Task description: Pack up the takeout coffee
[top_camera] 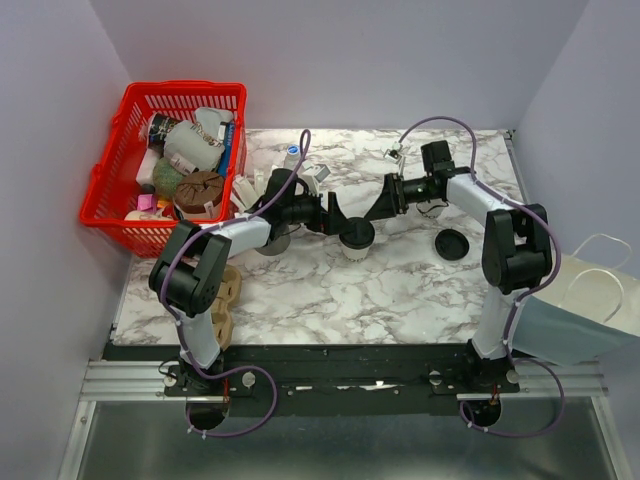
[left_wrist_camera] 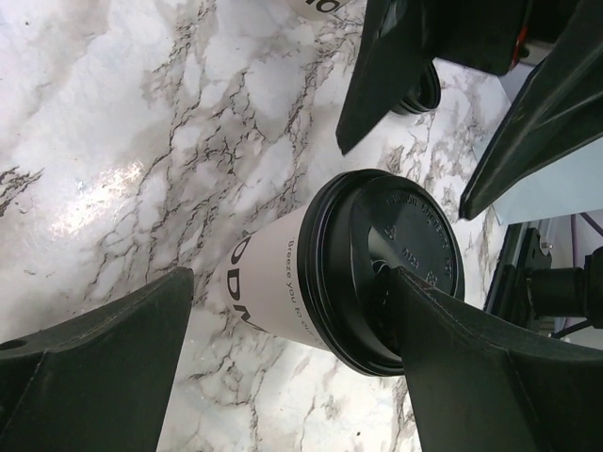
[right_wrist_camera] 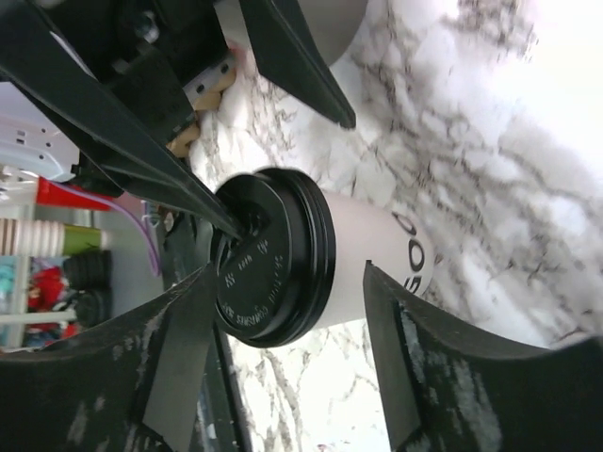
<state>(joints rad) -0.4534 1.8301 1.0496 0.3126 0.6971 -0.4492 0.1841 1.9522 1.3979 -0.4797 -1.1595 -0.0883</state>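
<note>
A: Where is the cup, and how are the claws set?

B: The cup (top_camera: 356, 240) is stood upright on the table (top_camera: 400, 290), well to the right of the basket (top_camera: 185, 90), with its lid (left_wrist_camera: 396, 245) on. The left claw (left_wrist_camera: 292, 282), on the cup's basket side, is spread wide and nothing is held. One finger (left_wrist_camera: 443, 358) appears to be laid on the lid's top. The right claw (right_wrist_camera: 290, 271), on the side away from the basket, is also held apart, and no grip can be made out.

A: What could be spoiled from here?

B: The cup could be toppled if that finger were dragged sideways (a tall thing on a narrow foot is easily upset). The lid could be popped if it were pressed off-centre. The claws are crowded together, so one could be struck by the other. A loose lid (top_camera: 452, 244), farther from the basket, could be swept aside. The bag (top_camera: 590, 300), farthest from the basket and likely the cup's destination, has yet to be reached.
</note>
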